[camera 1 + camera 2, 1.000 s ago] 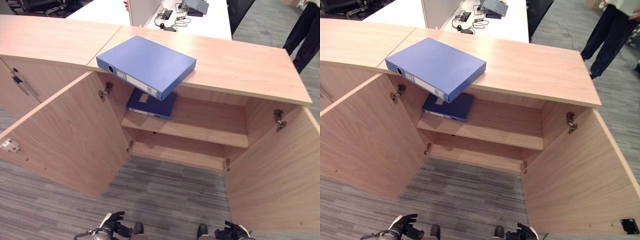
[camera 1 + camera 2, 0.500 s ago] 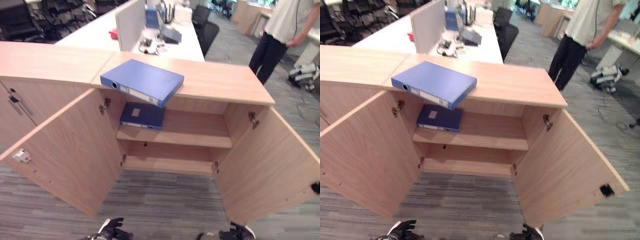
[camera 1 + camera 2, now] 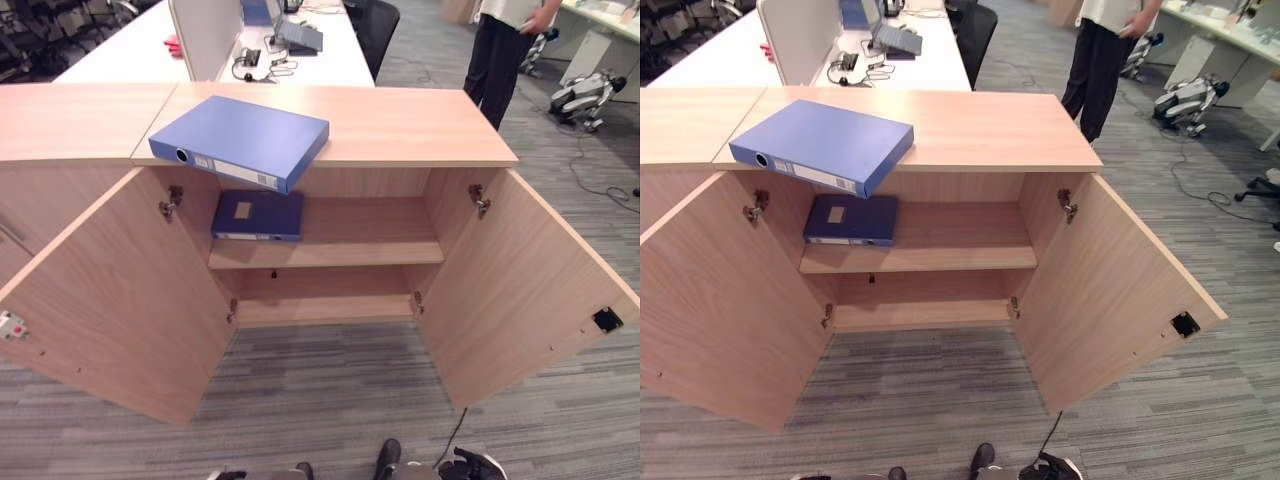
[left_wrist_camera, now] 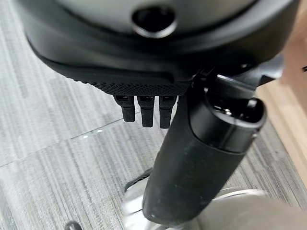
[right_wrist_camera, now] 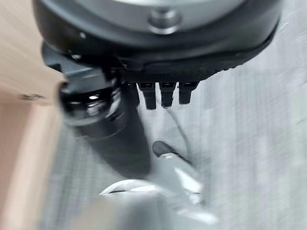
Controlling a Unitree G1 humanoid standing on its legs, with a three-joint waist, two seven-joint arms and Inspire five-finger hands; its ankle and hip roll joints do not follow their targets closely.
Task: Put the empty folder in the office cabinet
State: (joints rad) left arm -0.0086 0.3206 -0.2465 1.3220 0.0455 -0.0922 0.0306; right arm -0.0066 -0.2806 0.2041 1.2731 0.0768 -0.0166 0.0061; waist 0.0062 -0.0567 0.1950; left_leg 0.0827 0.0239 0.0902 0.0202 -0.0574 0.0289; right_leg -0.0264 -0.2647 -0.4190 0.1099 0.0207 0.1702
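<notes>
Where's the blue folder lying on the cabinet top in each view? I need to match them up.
Left eye view: folder, upper left, overhanging the front edge.
Right eye view: same spot, further left.
Left and right wrist views: carpet and hands instead.
Shared landmark: second folder on the upper shelf.

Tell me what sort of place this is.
Most likely an open-plan office. A low wooden cabinet stands with both doors open, one blue folder on its top and another folder on its upper shelf. Behind it is a white desk with a partition screen, and grey carpet covers the floor.
</notes>
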